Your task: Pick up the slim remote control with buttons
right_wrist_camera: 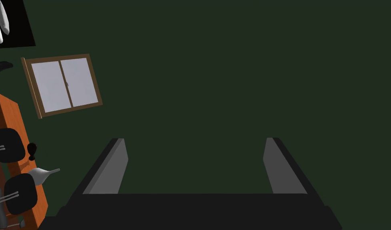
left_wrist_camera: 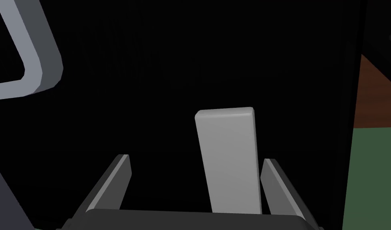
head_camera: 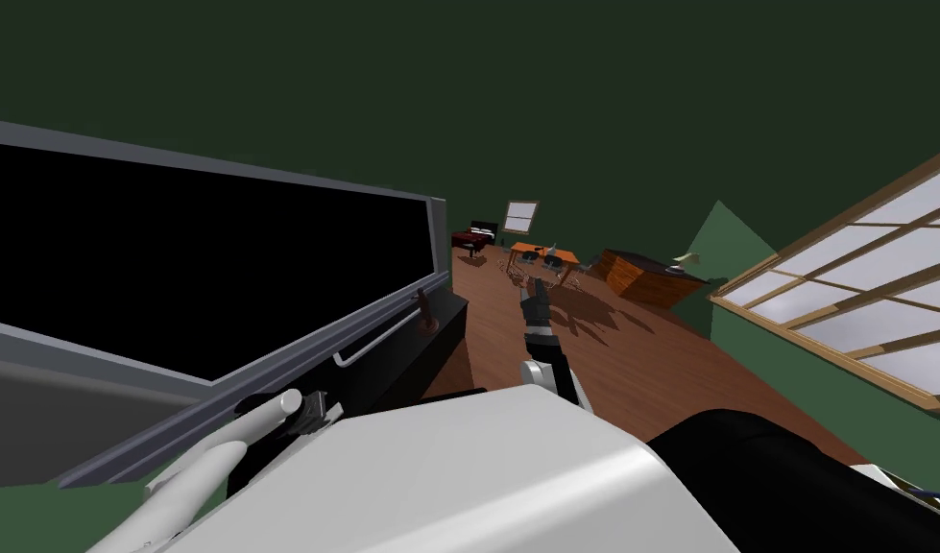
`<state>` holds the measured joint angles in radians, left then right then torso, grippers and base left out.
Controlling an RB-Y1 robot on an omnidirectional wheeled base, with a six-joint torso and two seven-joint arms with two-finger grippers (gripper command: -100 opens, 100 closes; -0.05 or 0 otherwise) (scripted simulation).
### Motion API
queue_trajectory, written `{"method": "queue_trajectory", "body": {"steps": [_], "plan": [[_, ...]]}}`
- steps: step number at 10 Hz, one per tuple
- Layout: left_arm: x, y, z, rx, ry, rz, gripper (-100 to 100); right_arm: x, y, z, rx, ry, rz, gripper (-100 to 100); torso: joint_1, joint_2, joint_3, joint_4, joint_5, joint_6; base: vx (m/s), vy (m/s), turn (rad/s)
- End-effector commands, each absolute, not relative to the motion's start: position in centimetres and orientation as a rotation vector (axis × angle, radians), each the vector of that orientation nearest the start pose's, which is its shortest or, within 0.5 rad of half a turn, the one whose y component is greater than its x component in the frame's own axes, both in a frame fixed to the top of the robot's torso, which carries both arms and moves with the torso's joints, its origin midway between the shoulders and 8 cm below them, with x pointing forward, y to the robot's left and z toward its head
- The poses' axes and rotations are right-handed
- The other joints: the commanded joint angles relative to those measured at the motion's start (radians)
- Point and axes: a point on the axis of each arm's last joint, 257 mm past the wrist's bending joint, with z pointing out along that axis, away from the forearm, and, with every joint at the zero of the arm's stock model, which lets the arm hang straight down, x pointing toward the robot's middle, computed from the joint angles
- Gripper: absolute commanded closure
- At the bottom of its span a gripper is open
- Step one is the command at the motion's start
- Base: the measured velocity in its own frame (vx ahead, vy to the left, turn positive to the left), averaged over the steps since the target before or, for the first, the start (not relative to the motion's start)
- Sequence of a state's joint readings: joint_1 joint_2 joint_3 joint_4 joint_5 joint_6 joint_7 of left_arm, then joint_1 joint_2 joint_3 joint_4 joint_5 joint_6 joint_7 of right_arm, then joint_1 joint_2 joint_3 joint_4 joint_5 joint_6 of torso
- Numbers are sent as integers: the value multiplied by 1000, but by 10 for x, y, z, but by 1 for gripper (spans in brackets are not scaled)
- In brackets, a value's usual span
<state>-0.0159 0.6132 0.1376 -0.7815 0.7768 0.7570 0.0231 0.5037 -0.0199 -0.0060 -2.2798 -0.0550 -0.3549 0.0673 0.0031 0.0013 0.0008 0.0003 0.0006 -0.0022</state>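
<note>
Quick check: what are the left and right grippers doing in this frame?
Left gripper: open, with the grey remote between its fingers, not clamped.
Right gripper: open, holding nothing.

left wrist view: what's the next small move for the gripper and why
Probably shut the left gripper: the grey remote lies between its open fingers, close beside one of them, and reaches back to the gripper's body.
</note>
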Motion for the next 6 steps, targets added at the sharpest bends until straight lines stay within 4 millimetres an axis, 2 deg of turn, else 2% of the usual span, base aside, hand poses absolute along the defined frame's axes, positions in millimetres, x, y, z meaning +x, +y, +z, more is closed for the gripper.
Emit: {"method": "queue_trajectory", "body": {"steps": [1, 6], "plan": [[244, 548, -548, -2652, 1273, -215, -100, 365, -290, -6, 769, 717, 1234, 0, 0, 0, 0, 0, 0, 0, -10, 27, -76], [200, 548, -565, -2768, 1226, -114, -100, 365, -290, -6, 769, 717, 1234, 0, 2, 1, 0, 0, 0, 0, -24, 57, -108]]}}
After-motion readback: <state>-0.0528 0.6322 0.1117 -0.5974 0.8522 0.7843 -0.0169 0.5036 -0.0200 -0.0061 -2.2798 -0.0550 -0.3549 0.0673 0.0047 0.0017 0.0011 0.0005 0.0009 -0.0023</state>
